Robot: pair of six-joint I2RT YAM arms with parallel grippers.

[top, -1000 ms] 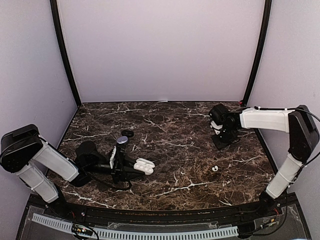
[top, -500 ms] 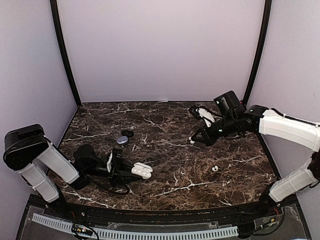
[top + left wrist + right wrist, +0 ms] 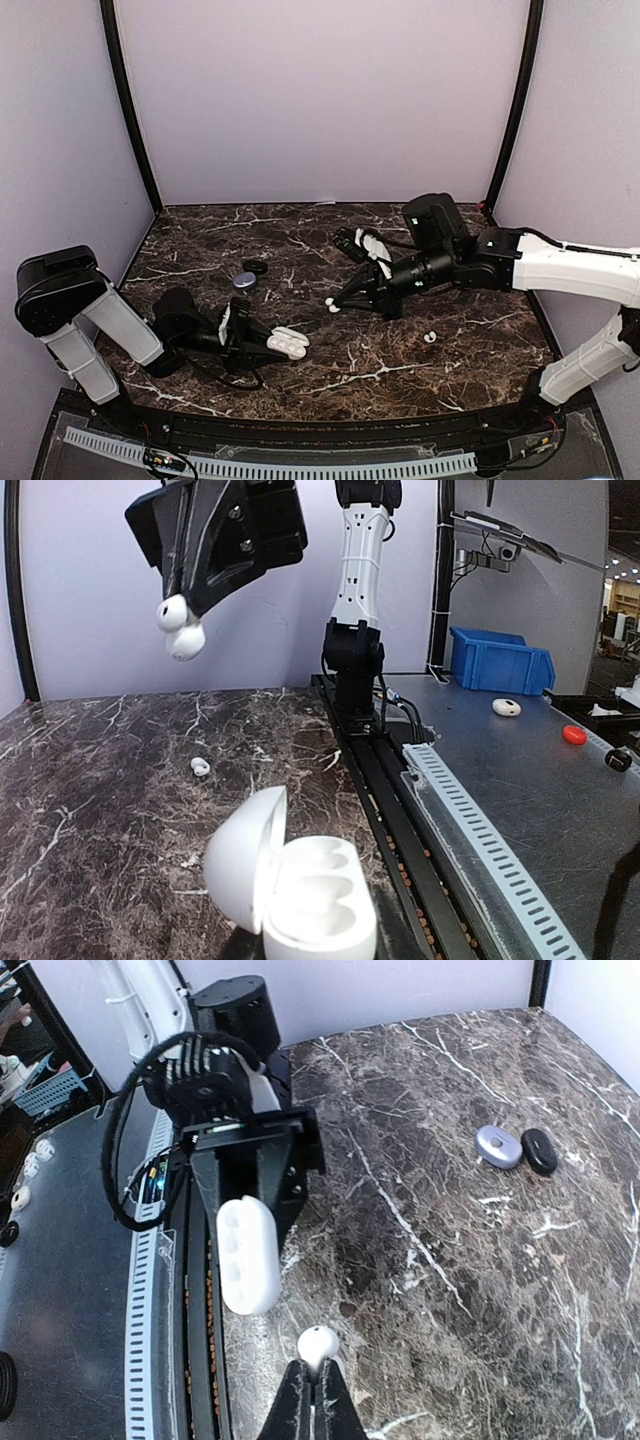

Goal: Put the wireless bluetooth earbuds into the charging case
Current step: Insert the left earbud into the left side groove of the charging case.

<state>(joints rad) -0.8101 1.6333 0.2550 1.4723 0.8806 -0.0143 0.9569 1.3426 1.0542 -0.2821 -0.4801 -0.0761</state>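
First, nearest the arm bases, the left end effector (image 3: pixel 262 342) is clamped on the white charging case (image 3: pixel 300 900), close to the near edge of the bench (image 3: pixel 400 385). The case's long axis runs left-right in the top view. Its lid (image 3: pixel 243 868) stands hinged open, and both glossy sockets face up. To the right, a second earbud (image 3: pixel 429 338) lies loose on the marble, well apart from the case. Beyond the case, the right end effector (image 3: pixel 336 302) is pinched tight on a glossy white earbud (image 3: pixel 318 1343). This earbud hangs below the fingertips, above the bench, with bare marble between it and the case. Farthest back, a grey oval case (image 3: pixel 245 281) and a black oval case lie just beside each other.
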